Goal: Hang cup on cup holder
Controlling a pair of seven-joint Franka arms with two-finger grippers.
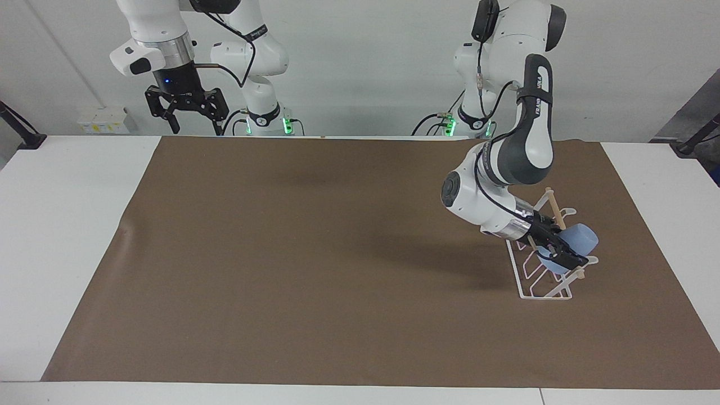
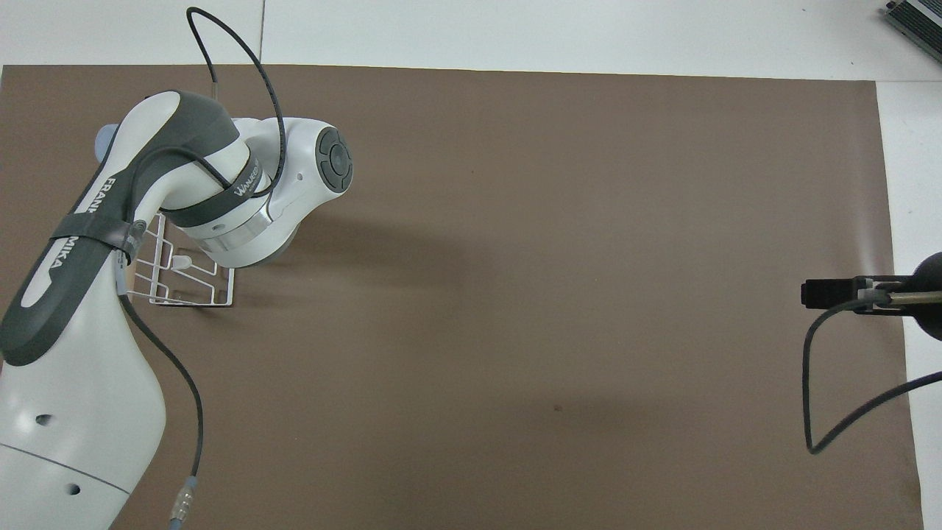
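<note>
The light-blue cup (image 1: 583,238) lies tilted, mouth down, over a prong of the white wire cup holder (image 1: 541,284), beside its wooden dowel, at the left arm's end of the table. My left gripper (image 1: 567,254) reaches down into the holder and is closed around the cup's body. In the overhead view the left arm covers the gripper. Only a sliver of the cup (image 2: 107,136) and part of the holder (image 2: 184,283) show there. My right gripper (image 1: 195,125) waits open and empty, up in the air over the right end of the mat; its tip shows in the overhead view (image 2: 813,293).
A brown mat (image 1: 315,253) covers most of the white table (image 1: 62,225). A small white box (image 1: 102,120) sits near the wall by the right arm's end. A black cable (image 2: 824,397) hangs from the right arm.
</note>
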